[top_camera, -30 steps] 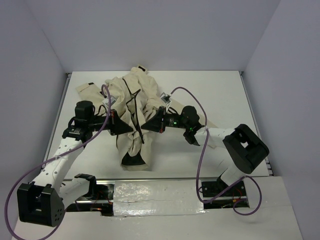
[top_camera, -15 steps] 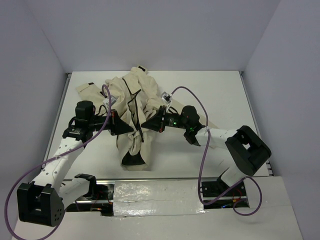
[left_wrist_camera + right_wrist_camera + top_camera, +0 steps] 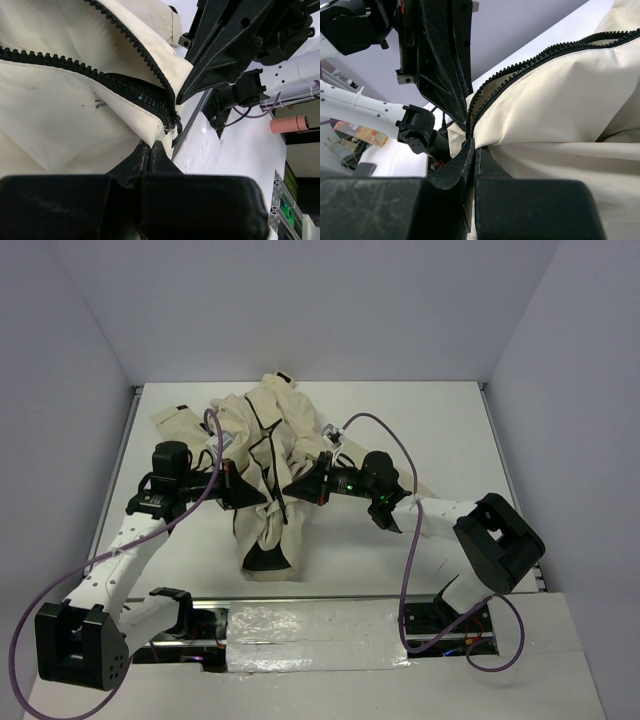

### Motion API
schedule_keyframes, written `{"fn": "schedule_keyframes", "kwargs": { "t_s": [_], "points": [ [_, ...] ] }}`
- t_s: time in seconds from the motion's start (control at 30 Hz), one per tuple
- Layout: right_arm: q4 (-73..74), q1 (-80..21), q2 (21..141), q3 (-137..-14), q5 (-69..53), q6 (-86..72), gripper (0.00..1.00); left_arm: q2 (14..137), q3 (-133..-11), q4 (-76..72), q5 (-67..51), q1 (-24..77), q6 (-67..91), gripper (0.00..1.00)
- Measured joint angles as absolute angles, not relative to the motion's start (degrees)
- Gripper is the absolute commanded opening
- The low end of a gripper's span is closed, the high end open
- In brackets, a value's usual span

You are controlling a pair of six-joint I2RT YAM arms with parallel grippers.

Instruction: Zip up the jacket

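Observation:
The cream-beige jacket (image 3: 262, 455) lies crumpled at the table's middle, its dark zipper line running down the front and dark lining showing at the near end. My left gripper (image 3: 262, 497) is shut on the jacket's left front edge near the zipper's bottom end (image 3: 172, 122). My right gripper (image 3: 288, 489) is shut on the opposite front edge, beside its zipper teeth (image 3: 520, 70). The two grippers' tips nearly touch, facing each other. In the left wrist view the cloth (image 3: 60, 115) runs into the shut jaws; in the right wrist view the cloth (image 3: 560, 100) does the same.
The white table (image 3: 440, 430) has walls at the back and both sides. One jacket sleeve (image 3: 175, 416) reaches toward the far left. Purple cables (image 3: 385, 440) loop over both arms. The metal front rail (image 3: 320, 620) runs along the near edge.
The right arm's elbow has shifted slightly right and down; both grippers hold their place on the jacket.

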State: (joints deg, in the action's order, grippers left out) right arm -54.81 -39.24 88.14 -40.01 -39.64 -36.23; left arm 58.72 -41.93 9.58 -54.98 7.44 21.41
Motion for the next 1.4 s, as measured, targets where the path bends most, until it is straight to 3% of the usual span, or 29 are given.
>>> {"fn": "schedule_keyframes", "kwargs": {
  "t_s": [1.4],
  "points": [
    [-51.1, -41.0, 87.1, -39.9, -33.9, -32.9, 0.0, 59.6, -45.8, 14.4, -50.1, 8.9, 24.0, 0.0]
  ]
}}
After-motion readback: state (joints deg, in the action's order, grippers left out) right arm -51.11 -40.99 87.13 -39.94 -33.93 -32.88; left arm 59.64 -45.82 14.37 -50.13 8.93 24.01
